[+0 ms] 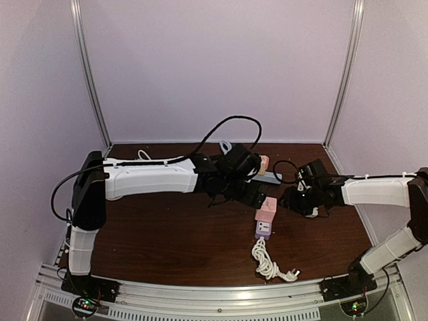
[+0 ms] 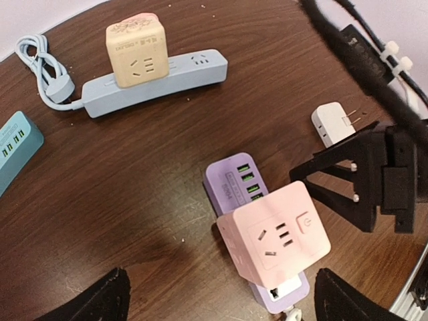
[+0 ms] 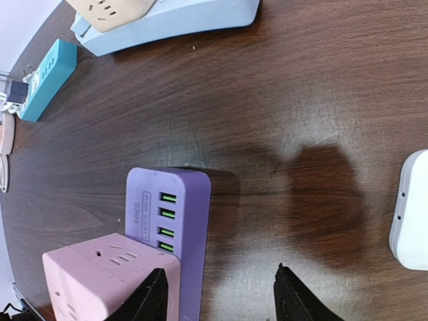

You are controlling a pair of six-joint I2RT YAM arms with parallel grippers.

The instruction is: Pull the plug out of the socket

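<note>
Plug: the white plug (image 2: 329, 124) is a small smooth plastic block with two flat metal pins. It lies loose on the worktop (image 1: 167, 234), pins bare, just beside the right jaws and seated in nothing.
Socket: the pink cube socket (image 2: 274, 231) is matte plastic with rounded edges. Its top face of slots is empty, and it sits on the middle of the purple strip (image 2: 234, 177), a flat slab with a row of green-lit ports.
Progress: if the white plug is your target, you can count the pull as done, since it is out and set down.
Remaining: the pink cube socket is still seated on the purple strip. If that is the plug meant, you have the whole pull left.
Left jaws: wide apart and empty, hovering over the pink cube socket.
Right jaws: apart, with mostly bare dark wood grain between them.
Bystanders: a beige cube (image 2: 136, 50) stands on a pale blue strip (image 2: 180, 73), with a teal strip (image 2: 17, 144) well apart from it.
</note>
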